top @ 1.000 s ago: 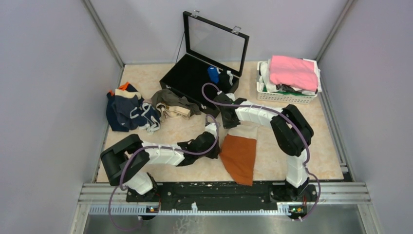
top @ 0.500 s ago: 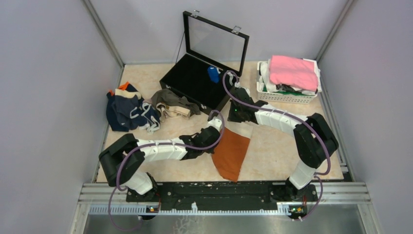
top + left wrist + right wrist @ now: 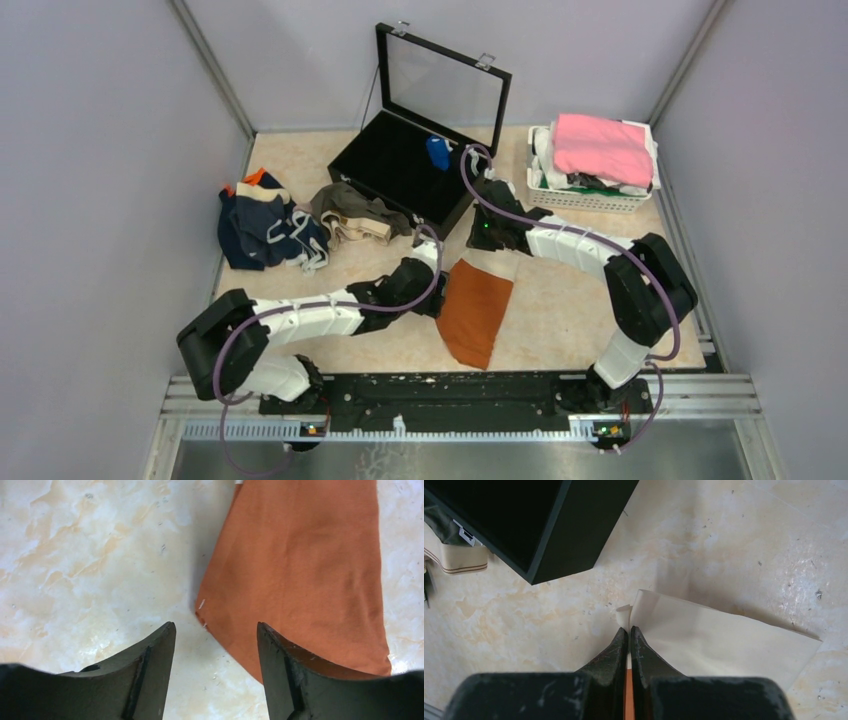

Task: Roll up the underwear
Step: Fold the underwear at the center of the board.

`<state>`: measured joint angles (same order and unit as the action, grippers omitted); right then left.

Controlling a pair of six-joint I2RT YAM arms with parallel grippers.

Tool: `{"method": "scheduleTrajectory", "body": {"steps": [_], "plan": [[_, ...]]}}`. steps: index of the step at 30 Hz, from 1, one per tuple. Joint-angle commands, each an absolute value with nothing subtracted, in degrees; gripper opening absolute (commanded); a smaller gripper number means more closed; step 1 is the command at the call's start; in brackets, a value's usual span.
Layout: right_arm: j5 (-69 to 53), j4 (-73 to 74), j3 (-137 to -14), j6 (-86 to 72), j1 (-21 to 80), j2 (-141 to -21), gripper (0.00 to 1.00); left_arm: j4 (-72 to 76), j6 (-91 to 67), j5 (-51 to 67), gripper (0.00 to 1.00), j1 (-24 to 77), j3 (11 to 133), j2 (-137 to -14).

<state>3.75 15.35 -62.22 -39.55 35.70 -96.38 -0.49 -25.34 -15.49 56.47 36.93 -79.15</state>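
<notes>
A: Where's the brief [image 3: 475, 312]?

B: Centre of the top view, flat on the worktop [image 3: 565, 325]. Orange, narrow end toward the bottom edge, pale end toward the top.

A: R jaws?

B: Closed, pinching the pale end's corner, just right of the case [image 3: 400, 165]. The wrist view shows a small flap curled up at the tips. Prob. there to anchor that end so the cloth lies taut, not bunched.

A: L jaws?

B: Apart, holding nothing. Low over the worktop at the brief's left edge. In the wrist view one side sits over bare marble, the other over orange. Looks lined up to take that edge.

A: Rolling begun?

B: No. Cloth's all flat, no turn in it yet. I'd call it the squaring-up stage.

A: The rest?

B: Other briefs [image 3: 265, 228] are heaped at the left of the frame, close to the left arm. Waiting their turn, I'd say. The case is open at top centre w/ a blue bundle [image 3: 438, 152] inside, so prob. that's where rolled ones go. Basket [image 3: 590, 200] w/ pink cloth [image 3: 603, 145] at upper right, not involved.
</notes>
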Motion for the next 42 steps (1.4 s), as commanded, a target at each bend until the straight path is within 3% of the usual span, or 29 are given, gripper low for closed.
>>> {"method": "scheduleTrajectory", "body": {"steps": [1, 8, 22, 38, 42], "plan": [[3.5, 13.18, -61.76, -39.51, 35.26, -93.61, 0.0, 6.63, -27.45, -11.32, 0.71, 53.42, 32.94, -75.82], [3.11, 13.29, -61.52, -39.4, 35.31, -92.96, 0.0, 15.55, -27.17, -2.41, 0.87, 50.21, 29.2, -77.49], [1.7, 11.38, -56.59, -37.3, 35.2, -85.65, 0.0, 24.8, -21.78, 4.54, 0.84, 45.62, 29.02, -84.61], [2.29, 12.57, -55.34, -36.49, 35.24, -83.56, 0.0, 33.22, -21.54, 14.76, 0.65, 42.88, 23.59, -83.61], [2.2, 12.78, -55.32, -36.39, 35.21, -83.56, 0.0, 34.34, -22.05, 16.72, 0.56, 42.47, 23.88, -84.07]]}}
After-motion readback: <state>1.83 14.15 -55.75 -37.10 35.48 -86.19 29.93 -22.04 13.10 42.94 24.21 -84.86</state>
